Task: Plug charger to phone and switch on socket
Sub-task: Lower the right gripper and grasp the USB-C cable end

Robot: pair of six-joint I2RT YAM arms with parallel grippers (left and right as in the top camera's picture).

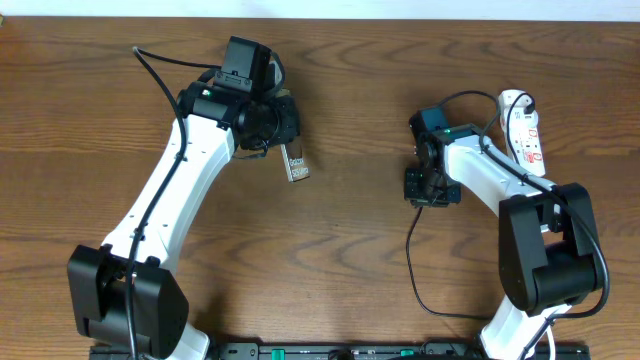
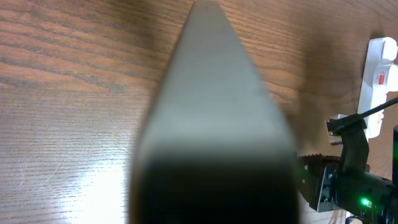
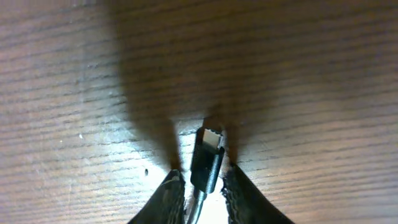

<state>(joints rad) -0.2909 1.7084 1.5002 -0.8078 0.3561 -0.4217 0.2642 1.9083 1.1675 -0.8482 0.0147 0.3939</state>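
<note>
My left gripper [image 1: 278, 140] is shut on the phone [image 1: 296, 166] and holds it off the table. In the left wrist view the phone [image 2: 214, 124] fills the middle as a blurred grey-brown slab and hides the fingers. My right gripper [image 1: 428, 190] is at centre right, close to the table. In the right wrist view its fingers [image 3: 205, 186] are closing around the charger's black plug [image 3: 208, 155], whose tip sticks out ahead of them. The thin black charger cable [image 1: 410, 250] trails towards the front edge. The white socket [image 1: 525, 130] lies at the far right; it also shows in the left wrist view [image 2: 376, 81].
The table is brown wood [image 1: 360, 280]. The right arm [image 2: 348, 180] with a green light shows at the right of the left wrist view. The white cord runs from the socket's near end towards the front edge. Both arm bases stand at the front edge.
</note>
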